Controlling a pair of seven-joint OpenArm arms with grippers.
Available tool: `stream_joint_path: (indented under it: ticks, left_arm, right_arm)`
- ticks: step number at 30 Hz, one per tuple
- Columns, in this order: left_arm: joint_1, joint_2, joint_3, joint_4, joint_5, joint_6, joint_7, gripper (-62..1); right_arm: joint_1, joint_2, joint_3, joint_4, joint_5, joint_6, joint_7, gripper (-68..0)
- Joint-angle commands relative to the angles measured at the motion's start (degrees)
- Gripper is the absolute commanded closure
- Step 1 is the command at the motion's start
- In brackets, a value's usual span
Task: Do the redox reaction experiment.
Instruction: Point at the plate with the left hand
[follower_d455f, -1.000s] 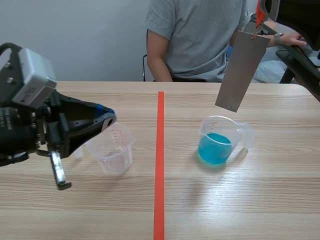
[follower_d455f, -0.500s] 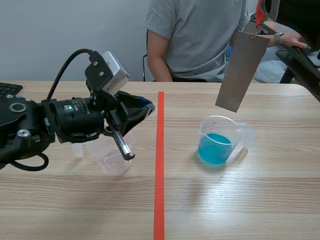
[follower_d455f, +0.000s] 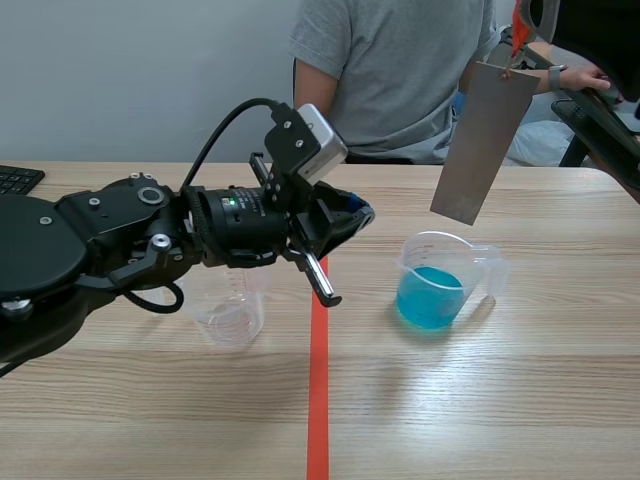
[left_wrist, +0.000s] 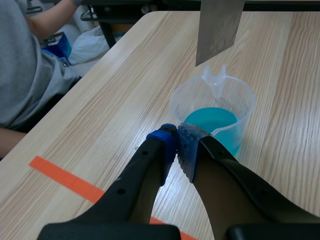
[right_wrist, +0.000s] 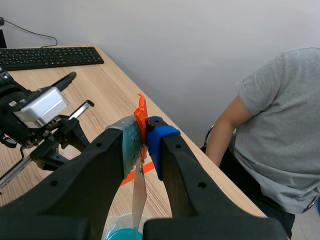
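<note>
- While the metal plate (follower_d455f: 484, 142) hangs in the air above the beaker of blue liquid (follower_d455f: 443, 283), its lower edge is clear of the rim, so the dip that the experiment seems to need is not yet made.
- The right gripper (right_wrist: 145, 137) is pressed together on an orange clip (right_wrist: 141, 114), and the plate dangles beneath that clip, tilted a little in the scene view and seen edge-on from the right wrist.
- The left gripper (left_wrist: 176, 147) has its pads meeting with nothing between them. It reaches across the orange tape line (follower_d455f: 318, 380) and points at the beaker of blue liquid from just beside it; whether it touches the wall cannot be told.
- An empty beaker (follower_d455f: 230, 312) stands on the left half of the table (follower_d455f: 480, 400), partly hidden under the left arm and well apart from the filled one.
- Judged from how things lie, the solution is poured and the plate is lifted and roughly lined up over it. What is left is lowering the plate into the liquid and letting it sit, and perhaps steadying the beaker with the left arm.
- A person (follower_d455f: 400, 70) sits across the table, and a keyboard (right_wrist: 50, 56) lies at its far left end.
</note>
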Motion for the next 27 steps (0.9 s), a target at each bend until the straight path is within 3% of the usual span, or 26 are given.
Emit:
stream_joint_path:
  ticks: [1,12,27]
  left_arm:
    - [-1.42,1.4,-0.15,0.15,-0.37,-0.09,-0.85,-4.7]
    - [-4.92,7.15,0.26,-6.47,-0.35,-0.04,-0.9,-4.7]
    - [-5.01,7.58,0.26,-7.28,-0.39,-2.1,-1.31,-4.7]
  right_arm:
    - [0.83,0.61,0.33,0.17,0.81,-0.22,1.25,-1.5]
    - [0.83,0.61,0.33,0.17,0.81,-0.22,1.25,-1.5]
    - [0.83,0.61,0.33,0.17,0.81,-0.22,1.25,-1.5]
